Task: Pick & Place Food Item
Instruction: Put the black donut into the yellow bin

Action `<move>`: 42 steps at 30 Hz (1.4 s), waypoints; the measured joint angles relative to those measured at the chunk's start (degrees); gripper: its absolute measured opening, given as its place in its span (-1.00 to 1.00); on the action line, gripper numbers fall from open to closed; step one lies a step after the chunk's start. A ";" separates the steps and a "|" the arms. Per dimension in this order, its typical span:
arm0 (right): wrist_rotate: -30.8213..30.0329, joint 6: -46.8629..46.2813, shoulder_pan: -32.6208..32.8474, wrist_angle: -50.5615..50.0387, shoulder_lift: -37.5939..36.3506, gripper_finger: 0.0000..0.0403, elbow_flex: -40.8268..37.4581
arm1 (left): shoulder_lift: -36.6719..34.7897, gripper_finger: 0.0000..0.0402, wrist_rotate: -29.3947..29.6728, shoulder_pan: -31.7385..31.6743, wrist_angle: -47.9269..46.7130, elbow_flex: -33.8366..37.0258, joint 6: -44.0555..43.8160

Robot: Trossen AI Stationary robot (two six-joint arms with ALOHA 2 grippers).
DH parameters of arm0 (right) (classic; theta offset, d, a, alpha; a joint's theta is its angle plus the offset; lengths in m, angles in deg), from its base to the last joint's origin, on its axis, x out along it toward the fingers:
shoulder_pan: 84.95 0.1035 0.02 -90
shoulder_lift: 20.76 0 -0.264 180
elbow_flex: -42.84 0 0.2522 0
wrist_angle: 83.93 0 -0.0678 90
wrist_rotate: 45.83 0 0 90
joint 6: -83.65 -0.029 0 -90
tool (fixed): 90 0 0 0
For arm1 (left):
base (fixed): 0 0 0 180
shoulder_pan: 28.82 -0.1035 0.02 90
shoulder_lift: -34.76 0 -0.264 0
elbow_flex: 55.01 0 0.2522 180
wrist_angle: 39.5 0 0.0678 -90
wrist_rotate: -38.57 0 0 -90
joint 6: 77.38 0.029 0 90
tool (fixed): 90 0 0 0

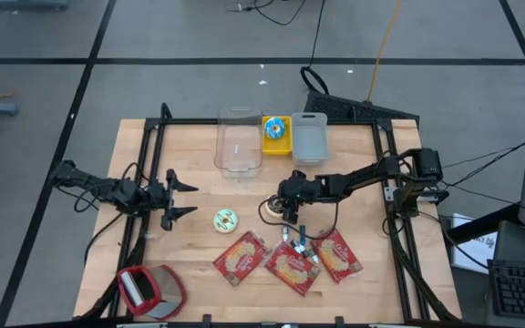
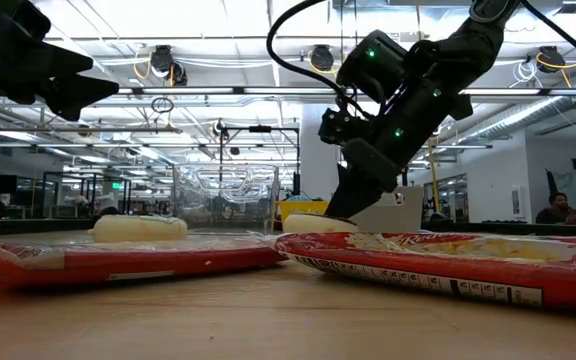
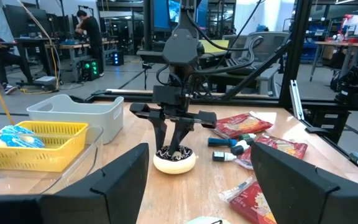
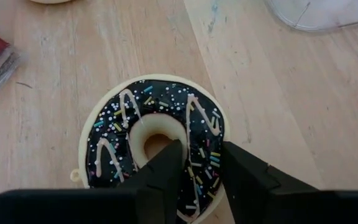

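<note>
The right claw (image 4: 197,171) is straddling the donut (image 4: 157,140) ring on the worktop (image 4: 55,93): jaws opening, so grasp next; left claw (image 1: 179,194) waits spread.

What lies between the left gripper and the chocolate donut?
High view: only a small green-and-white donut on bare table between the left gripper and the chocolate donut.

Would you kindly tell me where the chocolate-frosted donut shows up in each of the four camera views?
High view: chocolate-frosted donut at table centre, under the right end effector.
Low view: pale edge mid-frame, behind the snack packets.
Left wrist view: centre, at the right arm's fingertips.
Right wrist view: fills the middle, one finger in its hole.
Shared landmark: the right end effector straddling its ring.
</note>
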 joint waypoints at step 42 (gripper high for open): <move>5.70 2.72 -2.44 -18.10 4.96 0.17 13.09 | 0.00 0.42 -0.02 -0.01 0.00 0.00 -0.01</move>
